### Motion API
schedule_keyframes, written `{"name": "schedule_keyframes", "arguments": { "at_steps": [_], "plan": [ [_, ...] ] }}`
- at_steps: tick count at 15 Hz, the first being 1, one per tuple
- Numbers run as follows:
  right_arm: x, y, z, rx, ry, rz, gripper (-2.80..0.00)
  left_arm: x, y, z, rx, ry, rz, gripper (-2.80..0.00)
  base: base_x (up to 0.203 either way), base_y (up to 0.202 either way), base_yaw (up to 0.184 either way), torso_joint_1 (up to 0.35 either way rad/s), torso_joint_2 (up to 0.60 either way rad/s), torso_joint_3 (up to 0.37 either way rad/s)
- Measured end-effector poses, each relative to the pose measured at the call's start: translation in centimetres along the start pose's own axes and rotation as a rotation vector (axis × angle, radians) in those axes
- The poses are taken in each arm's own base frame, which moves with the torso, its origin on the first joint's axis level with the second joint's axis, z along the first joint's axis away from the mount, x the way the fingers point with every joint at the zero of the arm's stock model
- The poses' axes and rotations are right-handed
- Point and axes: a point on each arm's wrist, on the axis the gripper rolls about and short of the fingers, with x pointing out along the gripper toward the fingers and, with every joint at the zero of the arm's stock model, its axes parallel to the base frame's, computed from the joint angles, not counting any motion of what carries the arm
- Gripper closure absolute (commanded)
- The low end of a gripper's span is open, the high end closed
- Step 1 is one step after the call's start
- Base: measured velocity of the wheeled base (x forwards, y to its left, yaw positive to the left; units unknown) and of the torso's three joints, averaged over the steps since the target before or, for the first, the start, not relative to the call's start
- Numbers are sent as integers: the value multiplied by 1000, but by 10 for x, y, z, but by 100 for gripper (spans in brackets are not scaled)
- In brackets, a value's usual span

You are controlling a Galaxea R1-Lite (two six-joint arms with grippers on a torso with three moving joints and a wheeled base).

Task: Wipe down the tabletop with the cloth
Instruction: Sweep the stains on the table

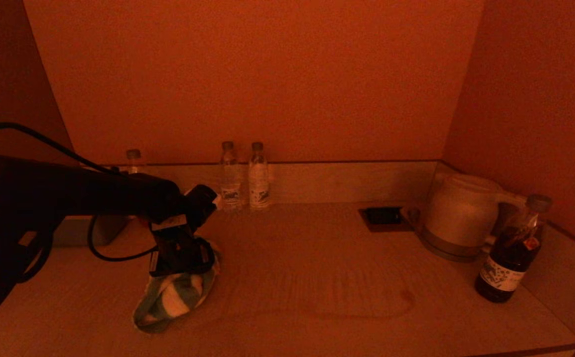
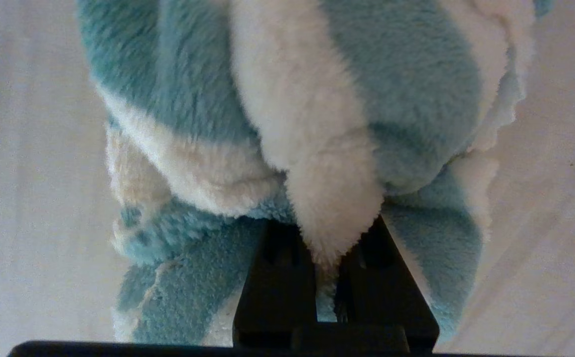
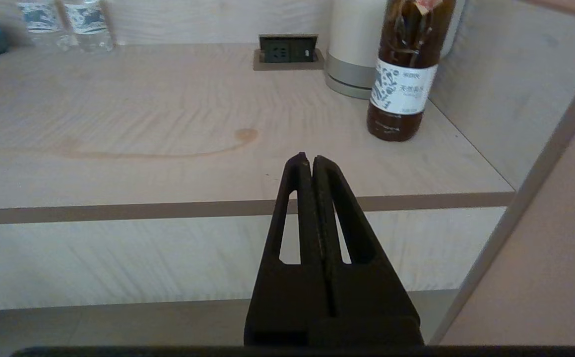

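A fluffy teal and white striped cloth [image 1: 173, 296] lies bunched on the left part of the wooden tabletop [image 1: 317, 267]. My left gripper [image 1: 180, 263] points down onto it and is shut on a white fold of the cloth [image 2: 317, 148], with the black fingers [image 2: 277, 277] pinching the fold between them [image 2: 328, 248]. A brown long, curved stain [image 1: 406, 296] marks the tabletop to the right of the cloth; it also shows in the right wrist view [image 3: 245, 135]. My right gripper [image 3: 308, 158] is shut and empty, parked off the table's front edge.
Two small water bottles [image 1: 242, 176] stand at the back wall and a third [image 1: 133, 161] at the back left. A white kettle [image 1: 458, 215] and a dark drink bottle [image 1: 510, 253] stand at the right. A power socket [image 1: 382, 216] is set into the tabletop.
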Motion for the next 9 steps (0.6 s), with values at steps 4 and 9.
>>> {"name": "schedule_keyframes", "arguments": {
  "at_steps": [4, 9],
  "plan": [
    [0, 0, 0, 0, 0, 0, 0, 5, -11, -4, 18, 0, -5, 0, 0, 0, 0, 0, 0, 0],
    [0, 0, 0, 0, 0, 0, 0, 6, -27, -9, 28, -9, -25, 0, 0, 0, 0, 0, 0, 0]
  ]
}}
